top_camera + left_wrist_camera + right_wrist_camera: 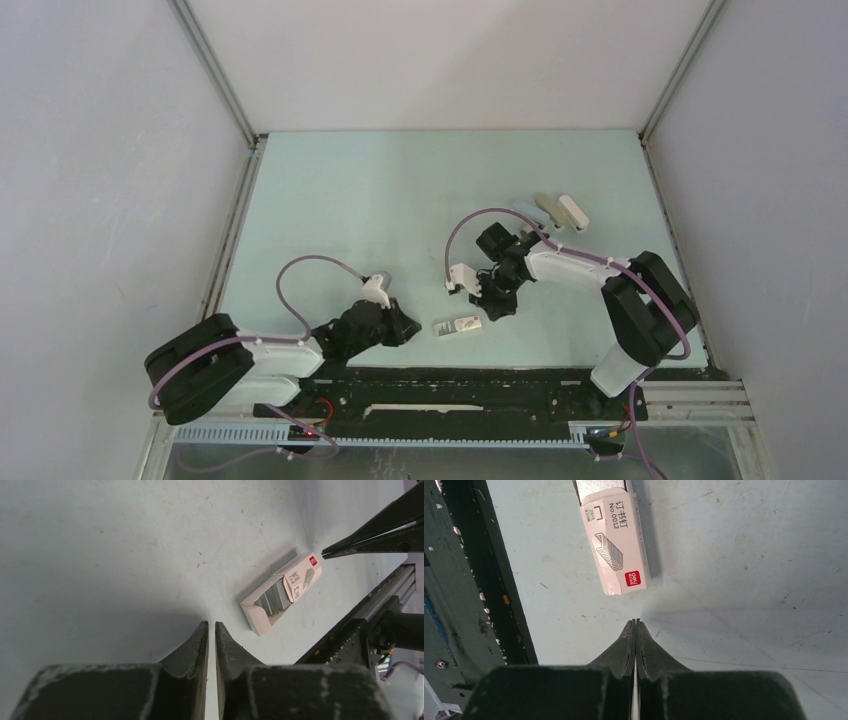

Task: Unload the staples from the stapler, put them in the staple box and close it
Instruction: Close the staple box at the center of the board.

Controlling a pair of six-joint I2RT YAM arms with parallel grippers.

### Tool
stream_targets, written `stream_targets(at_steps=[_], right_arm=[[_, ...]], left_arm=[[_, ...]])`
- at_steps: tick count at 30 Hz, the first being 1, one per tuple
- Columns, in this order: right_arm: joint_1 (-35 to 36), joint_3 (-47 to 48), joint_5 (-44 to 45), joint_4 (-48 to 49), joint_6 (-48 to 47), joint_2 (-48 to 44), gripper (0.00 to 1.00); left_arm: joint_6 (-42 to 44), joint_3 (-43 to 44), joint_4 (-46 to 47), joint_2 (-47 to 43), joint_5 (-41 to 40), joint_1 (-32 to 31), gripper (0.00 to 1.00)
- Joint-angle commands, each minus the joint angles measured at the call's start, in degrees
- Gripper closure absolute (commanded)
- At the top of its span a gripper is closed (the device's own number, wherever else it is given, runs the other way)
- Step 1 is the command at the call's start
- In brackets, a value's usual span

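Observation:
A slim pale stapler (525, 210) lies faintly visible on the mat at the back right, far from both grippers. A small white staple box (458, 327) lies near the front edge, its tray slid out, with grey staples (274, 597) packed inside. I see no loose staples on the mat. My left gripper (211, 625) hovers low to the left of the box, fingers almost together and nothing between them. My right gripper (635, 622) is shut and empty, its tips just short of the box's labelled end (614, 535).
A squat grey-brown item with a white part (560, 210) lies beside the stapler at the back right. A black rail (450, 385) runs along the near edge, close to the box. White enclosure walls ring the pale mat (400, 200).

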Motion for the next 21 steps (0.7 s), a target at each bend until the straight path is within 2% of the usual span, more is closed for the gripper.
stream_targets(at_steps=[1,10,21], right_arm=[[1.0,2.0,0.6,-0.7,0.1,0.4,0.98],[3.0,2.8,0.9,-0.7,1.5,3.1,0.97],[4.4,3.5,2.3,1.3,3.9,5.2,0.97]], left_arm=[[-1.2,2.4,1.8,3.3,3.6,-1.0,0.85],[-1.9,4.5,4.9,10.5,5.3,-1.6,0.87],[-2.1,5.6,5.1,12.6,7.0,-1.7,0.89]])
